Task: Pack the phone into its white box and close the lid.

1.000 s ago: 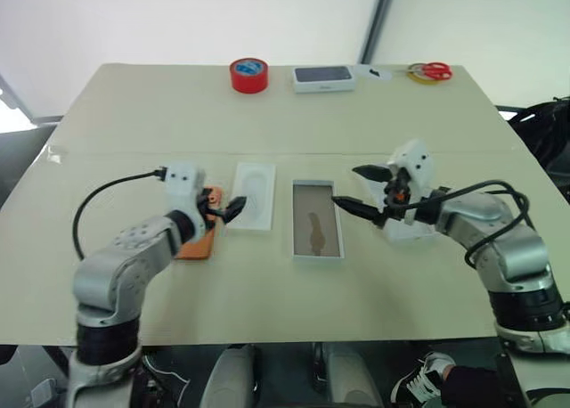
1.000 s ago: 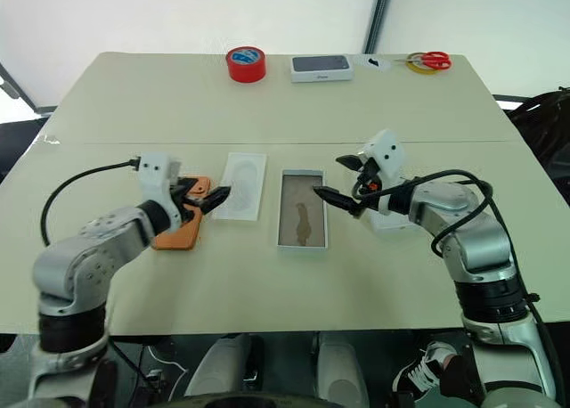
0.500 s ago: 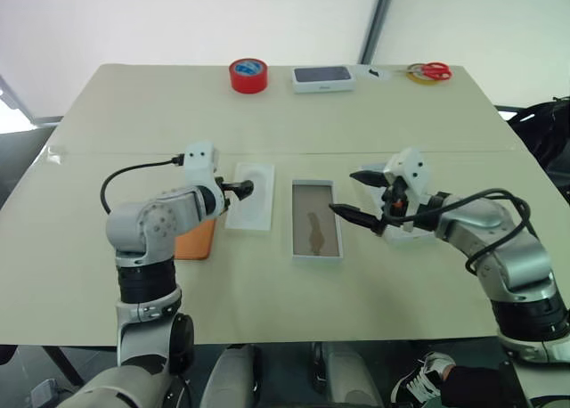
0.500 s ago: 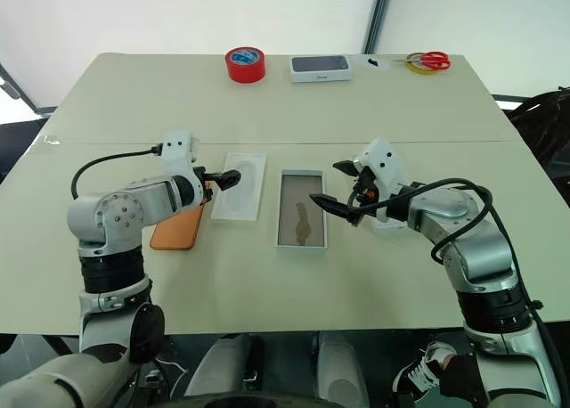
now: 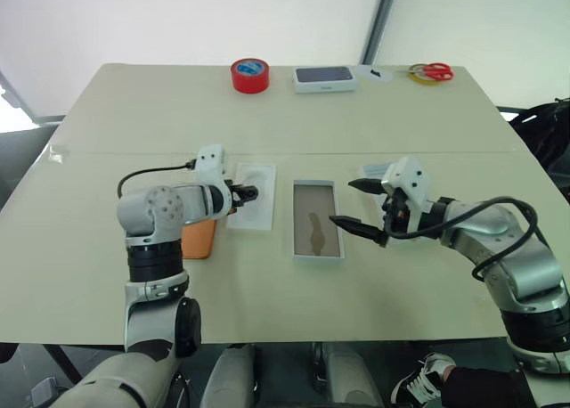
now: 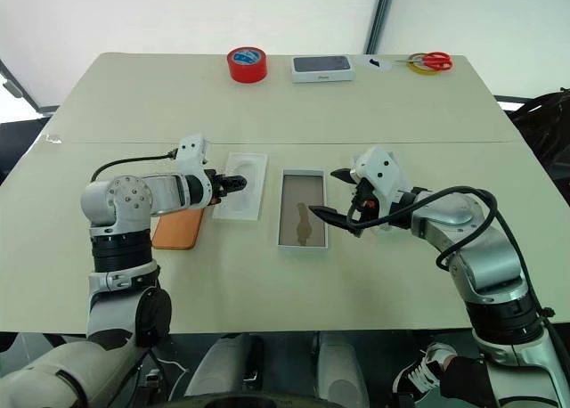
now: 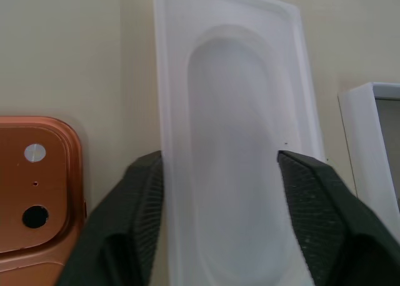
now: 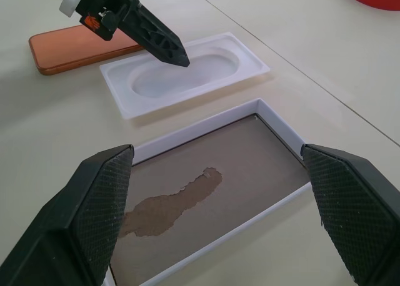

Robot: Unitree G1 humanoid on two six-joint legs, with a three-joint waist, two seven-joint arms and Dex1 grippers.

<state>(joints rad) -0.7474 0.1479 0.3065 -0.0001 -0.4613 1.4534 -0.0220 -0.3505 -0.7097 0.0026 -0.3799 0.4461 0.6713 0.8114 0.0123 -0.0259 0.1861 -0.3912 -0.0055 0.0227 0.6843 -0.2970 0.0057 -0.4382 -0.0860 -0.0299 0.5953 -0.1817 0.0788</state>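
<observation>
My left gripper [image 5: 250,193] hangs over the white insert [image 5: 252,195], fingers partly spread on either side of it. My right gripper [image 5: 361,208] gapes wide beside the white box [image 5: 316,220], which lies empty. The phone [image 5: 197,238] rests on the surface [image 5: 285,114] left of the insert.

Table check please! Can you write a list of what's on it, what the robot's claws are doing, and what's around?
Surface: beige table, seam across the middle.
Job's things: phone lying camera-side up; white box open, brown floor, nothing inside.
Clutter: white insert, red tape roll, dark-topped box, scissors.
Claws: left claw over the insert, holding nothing; right claw open beside the box.
Cables: black cable on left arm, another on right.
Surroundings: white wall, dark pole.
</observation>
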